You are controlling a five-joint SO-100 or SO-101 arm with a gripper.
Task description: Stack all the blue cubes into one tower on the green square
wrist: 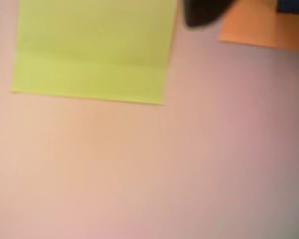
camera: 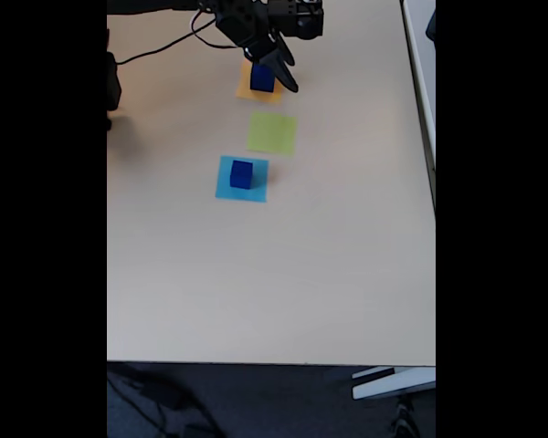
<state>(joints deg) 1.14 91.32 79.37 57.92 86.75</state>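
Nothing stacked yet; green square (camera: 272, 133) bare; one cube (camera: 261, 78) on orange patch (camera: 246, 88) near far edge, another (camera: 242, 173) on blue patch (camera: 225, 185); gripper (camera: 279, 73) over first, fingers apart.

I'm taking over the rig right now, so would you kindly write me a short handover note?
Gripper: over the orange square, right by the cube there; it is open, not gripping.
Second cube: on the light-blue square.
Green square: bare, between the other two squares.
Done: nothing stacked yet.
Left: move both cubes onto the green square as one tower.
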